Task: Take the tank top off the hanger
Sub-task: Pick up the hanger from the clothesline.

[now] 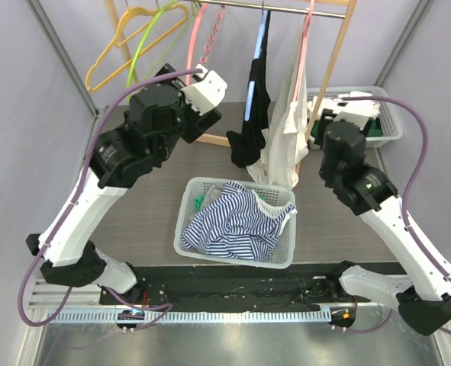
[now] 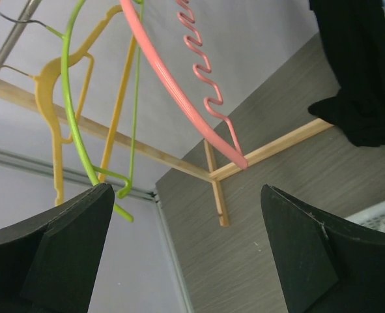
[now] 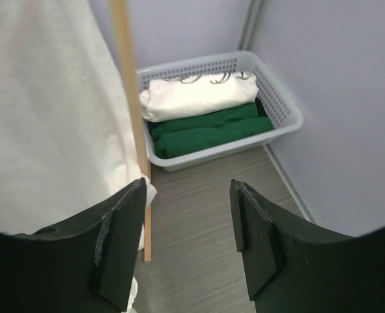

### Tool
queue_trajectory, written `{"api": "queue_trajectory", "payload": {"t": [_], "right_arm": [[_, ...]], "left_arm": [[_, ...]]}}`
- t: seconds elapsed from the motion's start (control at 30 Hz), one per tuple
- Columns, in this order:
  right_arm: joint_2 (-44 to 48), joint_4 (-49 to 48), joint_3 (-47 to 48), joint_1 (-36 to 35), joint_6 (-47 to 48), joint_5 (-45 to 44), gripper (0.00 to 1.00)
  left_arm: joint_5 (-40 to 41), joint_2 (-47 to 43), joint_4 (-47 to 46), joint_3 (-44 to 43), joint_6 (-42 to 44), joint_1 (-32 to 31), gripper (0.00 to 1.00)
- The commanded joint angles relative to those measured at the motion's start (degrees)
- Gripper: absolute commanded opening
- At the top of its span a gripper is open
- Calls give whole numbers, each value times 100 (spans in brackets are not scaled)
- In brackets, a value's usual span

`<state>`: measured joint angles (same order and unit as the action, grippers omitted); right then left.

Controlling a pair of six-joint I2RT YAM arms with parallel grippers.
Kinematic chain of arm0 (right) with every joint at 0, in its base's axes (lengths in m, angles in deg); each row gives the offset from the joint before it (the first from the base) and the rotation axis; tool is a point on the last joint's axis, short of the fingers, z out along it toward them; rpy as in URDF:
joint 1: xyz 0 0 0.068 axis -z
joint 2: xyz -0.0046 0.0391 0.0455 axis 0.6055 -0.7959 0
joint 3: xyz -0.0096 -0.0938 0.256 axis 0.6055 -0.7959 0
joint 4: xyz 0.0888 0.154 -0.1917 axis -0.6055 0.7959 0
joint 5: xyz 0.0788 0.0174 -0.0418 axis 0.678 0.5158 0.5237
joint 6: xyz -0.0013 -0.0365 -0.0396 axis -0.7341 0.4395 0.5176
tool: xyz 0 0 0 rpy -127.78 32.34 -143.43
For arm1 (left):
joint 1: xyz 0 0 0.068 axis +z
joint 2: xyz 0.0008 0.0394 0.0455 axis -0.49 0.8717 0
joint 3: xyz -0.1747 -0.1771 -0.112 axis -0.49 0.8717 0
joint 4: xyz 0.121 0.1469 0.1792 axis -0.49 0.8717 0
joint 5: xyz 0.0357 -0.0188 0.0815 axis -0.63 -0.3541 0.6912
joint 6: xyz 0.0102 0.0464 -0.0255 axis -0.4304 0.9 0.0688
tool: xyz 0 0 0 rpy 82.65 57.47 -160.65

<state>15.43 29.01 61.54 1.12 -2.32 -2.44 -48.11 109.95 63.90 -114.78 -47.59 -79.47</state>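
Observation:
Two tank tops hang from the rail: a black one (image 1: 249,130) on a blue hanger (image 1: 259,53) and a cream one (image 1: 286,133) on a pink hanger (image 1: 307,23). My left gripper (image 1: 197,82) is raised by the empty pink hanger (image 1: 197,38), left of the black top, jaws wide open and empty. In the left wrist view that pink hanger (image 2: 179,98) and the black top (image 2: 361,78) lie beyond my open gripper (image 2: 185,195). My right gripper (image 1: 317,126) sits just right of the cream top (image 3: 42,111); it (image 3: 187,189) is open, holding nothing.
Empty yellow (image 1: 114,53) and green (image 1: 153,34) hangers hang at the rail's left. A white basket (image 1: 187,229) holding a striped garment stands in front. Another basket (image 1: 393,122) with folded white and green clothes is back right. The rack's wooden post (image 3: 128,98) stands beside the right gripper.

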Motion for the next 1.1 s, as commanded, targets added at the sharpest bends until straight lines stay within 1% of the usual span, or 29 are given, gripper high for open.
{"api": "queue_trajectory", "payload": {"t": [0.0, 0.03, 0.07, 0.1, 0.17, 0.33, 0.53, 0.7, 0.87, 0.97, 1.07], "right_arm": [[69, -241, 192, 1327, -785, 1738, 62], [-54, -319, 140, 1529, -935, 1967, 62], [-116, -398, 9, 1896, -1058, 2178, 62], [-177, -451, -53, 2065, -1173, 2589, 62], [-484, -583, -150, 2504, -1420, 3057, 62], [-1012, -1022, -160, 2831, -1499, 3919, 60], [-1514, -1260, 139, 2972, -1411, 4412, 61], [-1830, -1366, 288, 2964, -1315, 4404, 65], [-2287, -1629, 394, 2964, -1262, 4273, 65], [-2489, -1770, 490, 2929, -1060, 4027, 61], [-2586, -1937, 474, 2797, -850, 3754, 52]], "left_arm": [[-584, -547, 420, 42, -433, -6, 100], [-636, -556, 429, 95, -433, -6, 100], [-654, -547, 455, 104, -442, -6, 100], [-672, -512, 473, 104, -459, -6, 100], [-689, -477, 473, 104, -477, -6, 100], [-663, -345, 333, 156, -459, -6, 100], [-619, -249, 227, 183, -495, -6, 100], [-496, -213, 16, 385, -494, -14, 100], [-522, -196, 34, 420, -547, -6, 100], [-505, -196, 42, 412, -512, -6, 100], [-479, -196, 34, 412, -503, -6, 100]]}}
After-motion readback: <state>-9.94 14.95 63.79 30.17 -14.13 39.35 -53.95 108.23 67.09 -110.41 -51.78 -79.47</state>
